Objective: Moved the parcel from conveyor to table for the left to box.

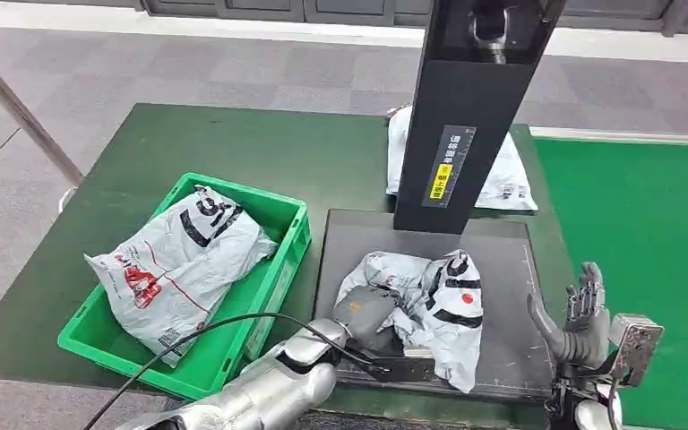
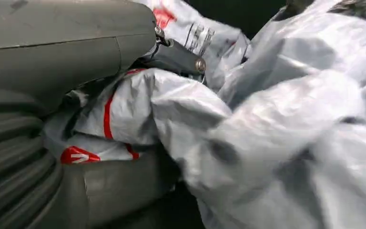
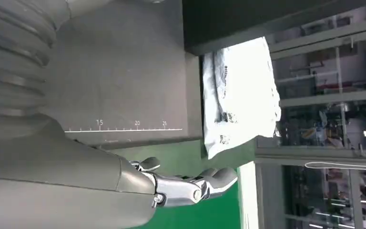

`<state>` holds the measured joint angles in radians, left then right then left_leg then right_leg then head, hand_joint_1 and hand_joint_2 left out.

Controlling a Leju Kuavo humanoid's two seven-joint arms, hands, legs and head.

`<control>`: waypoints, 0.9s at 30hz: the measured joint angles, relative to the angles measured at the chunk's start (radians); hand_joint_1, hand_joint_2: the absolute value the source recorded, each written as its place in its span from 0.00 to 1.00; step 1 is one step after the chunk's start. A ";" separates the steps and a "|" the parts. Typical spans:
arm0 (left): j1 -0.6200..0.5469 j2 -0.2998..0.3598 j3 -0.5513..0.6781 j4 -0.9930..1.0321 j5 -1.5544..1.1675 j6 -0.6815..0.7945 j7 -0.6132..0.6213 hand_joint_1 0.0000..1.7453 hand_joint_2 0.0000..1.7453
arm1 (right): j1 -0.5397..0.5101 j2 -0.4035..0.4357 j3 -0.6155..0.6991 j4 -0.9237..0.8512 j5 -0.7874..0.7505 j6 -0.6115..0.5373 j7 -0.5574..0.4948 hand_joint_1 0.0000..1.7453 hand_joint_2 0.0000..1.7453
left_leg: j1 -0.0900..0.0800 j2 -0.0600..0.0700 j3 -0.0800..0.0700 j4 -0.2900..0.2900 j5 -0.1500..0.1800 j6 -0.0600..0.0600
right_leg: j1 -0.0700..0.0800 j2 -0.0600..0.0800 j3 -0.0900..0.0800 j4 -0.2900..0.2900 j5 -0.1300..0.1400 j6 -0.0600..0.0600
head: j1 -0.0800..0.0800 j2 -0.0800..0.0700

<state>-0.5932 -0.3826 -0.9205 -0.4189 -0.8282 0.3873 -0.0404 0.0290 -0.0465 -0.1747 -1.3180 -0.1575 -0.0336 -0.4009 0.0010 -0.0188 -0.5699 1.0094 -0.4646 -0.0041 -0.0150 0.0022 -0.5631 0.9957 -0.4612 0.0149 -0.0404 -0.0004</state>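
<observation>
Two hands seen: left hand (image 1: 369, 315) gripped crumpled grey plastic mailer parcel (image 1: 439, 300) lying on dark grey ruled platform (image 1: 502, 269), thumb and fingers (image 2: 178, 57) pressed into its folds. Right hand (image 1: 582, 313) hovered just right of the platform, fingers spread, holding nothing. Left of the gripping hand sat green plastic crate (image 1: 282, 260) with another grey mailer bag (image 1: 175, 264).
</observation>
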 measured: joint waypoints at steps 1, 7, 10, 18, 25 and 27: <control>0.002 0.000 0.009 0.000 -0.005 0.019 -0.006 1.00 1.00 | 0.000 0.002 0.000 0.000 0.003 0.000 0.000 0.00 1.00 | 0.000 0.000 0.000 0.000 0.000 0.000 | 0.000 0.000 0.000 0.000 0.000 0.000 | 0.000 0.000; 0.085 0.043 0.228 -0.212 0.157 0.242 -0.410 1.00 1.00 | 0.009 0.007 -0.002 0.004 -0.049 0.010 -0.003 0.00 1.00 | 0.001 0.001 -0.006 0.000 0.002 -0.002 | 0.000 0.002 -0.008 0.001 0.001 -0.001 | 0.001 0.000; 0.084 0.087 0.345 -0.352 0.182 0.257 -0.381 1.00 1.00 | 0.009 0.006 -0.004 0.009 -0.069 0.027 -0.004 0.00 1.00 | 0.001 0.003 -0.005 0.000 0.001 -0.003 | 0.000 0.004 -0.008 0.002 0.001 -0.001 | 0.000 0.000; 0.208 0.103 0.600 -0.605 -0.119 0.312 -0.493 1.00 1.00 | 0.028 0.009 -0.024 0.003 -0.058 0.041 -0.008 0.00 1.00 | 0.000 0.005 -0.007 0.000 0.000 -0.003 | 0.000 0.006 -0.009 0.002 0.001 -0.001 | 0.000 0.000; 0.327 0.109 0.838 -0.832 -0.353 0.313 -0.434 1.00 1.00 | 0.028 0.009 -0.051 0.022 -0.094 0.063 -0.021 0.00 1.00 | 0.001 0.007 -0.007 0.000 -0.001 -0.003 | 0.000 0.007 -0.011 0.002 0.000 -0.002 | 0.000 0.000; 0.344 0.115 0.869 -0.863 -0.357 0.313 -0.430 1.00 1.00 | 0.027 0.008 -0.055 0.025 -0.096 0.063 -0.021 0.00 1.00 | 0.001 0.007 -0.007 0.000 0.000 -0.004 | 0.001 0.007 -0.011 0.002 0.000 -0.002 | 0.000 0.000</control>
<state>-0.2494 -0.2674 -0.0518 -1.2822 -1.1849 0.7000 -0.4700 0.0560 -0.0385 -0.2293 -1.2928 -0.2533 0.0294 -0.4223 0.0022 -0.0120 -0.5767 1.0090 -0.4651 -0.0079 -0.0143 0.0090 -0.5740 0.9981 -0.4611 0.0129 -0.0404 -0.0004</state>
